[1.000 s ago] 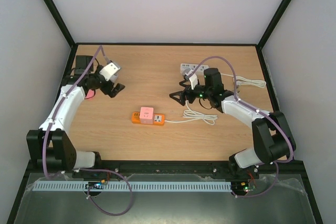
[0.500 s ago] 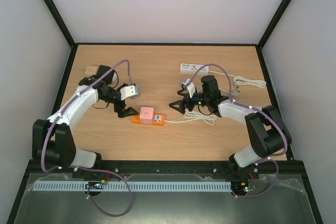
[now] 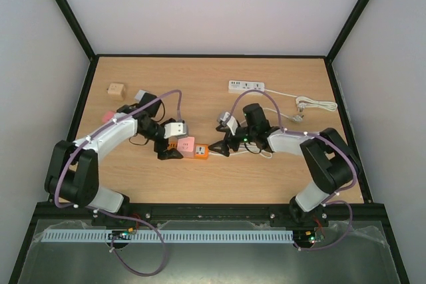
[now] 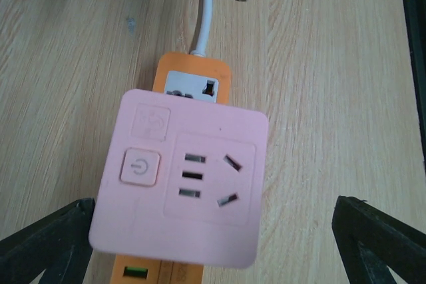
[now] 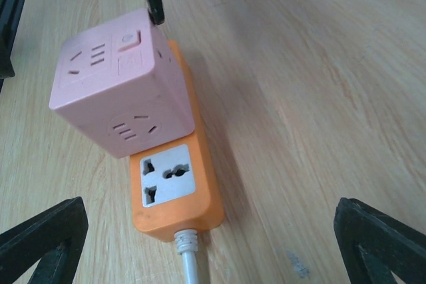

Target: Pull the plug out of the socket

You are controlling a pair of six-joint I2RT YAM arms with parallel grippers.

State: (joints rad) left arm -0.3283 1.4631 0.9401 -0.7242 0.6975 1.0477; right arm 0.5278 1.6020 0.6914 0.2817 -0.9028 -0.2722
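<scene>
one pink cube plug (image 3: 186,145) sits in one orange socket strip (image 3: 202,153) mid-tabletop (image 3: 200,101), toward the near edge. two grippers flank it, the left gripper (image 3: 170,148) and right gripper (image 3: 219,148), both spread wide and gripping nothing. one white power strip (image 3: 245,86) lies by the far edge.

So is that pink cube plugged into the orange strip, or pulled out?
Plugged in: the pink cube sits flush on the orange strip, no gap or prongs showing.

sign: power symbol | on: button (image 4: 140,166) of pink plug (image 4: 223,131) | other text: none legible
</scene>
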